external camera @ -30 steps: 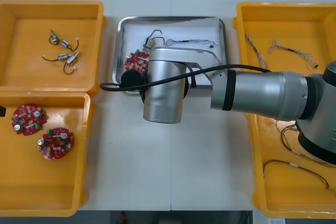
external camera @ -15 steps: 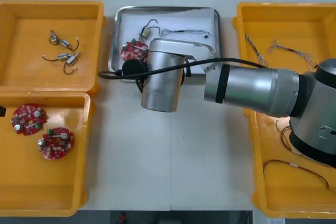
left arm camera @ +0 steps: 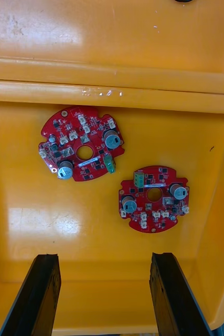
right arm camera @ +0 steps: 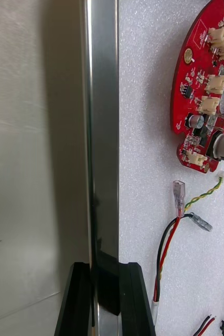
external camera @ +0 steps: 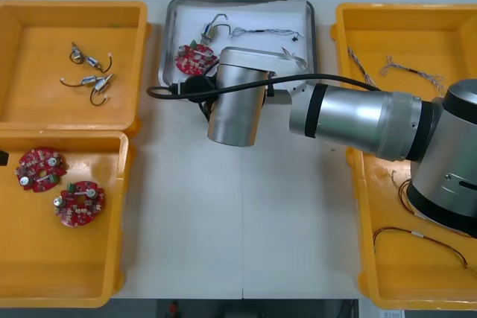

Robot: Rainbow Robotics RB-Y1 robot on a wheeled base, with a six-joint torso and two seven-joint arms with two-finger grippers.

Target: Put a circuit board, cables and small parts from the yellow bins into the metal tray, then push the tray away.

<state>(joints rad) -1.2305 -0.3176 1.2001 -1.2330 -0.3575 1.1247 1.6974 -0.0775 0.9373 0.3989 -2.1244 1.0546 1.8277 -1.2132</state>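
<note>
My right hand [right arm camera: 107, 294] has the metal tray [right arm camera: 102, 131] by its near rim.
Its fingers are clamped on that rim; just past it inside the tray lie a red circuit board [right arm camera: 209, 89] and thin cables [right arm camera: 162, 252]; the tray sits on the surface [external camera: 238, 214]; my left hand [left arm camera: 104, 294] hangs, fingers apart, over a yellow bin [left arm camera: 112, 63] holding two more circuit boards [left arm camera: 81, 143].

Light table [external camera: 238, 221] is carrying 4 yellow bins and 1 tray. Far-left bin [external camera: 37, 72] and near-left bin [external camera: 67, 258] are sitting along the left side, with far-right bin [external camera: 417, 27] and near-right bin [external camera: 402, 273] along the right. Metal tray [external camera: 253, 16] is lying between the far bins, near the far edge.
</note>
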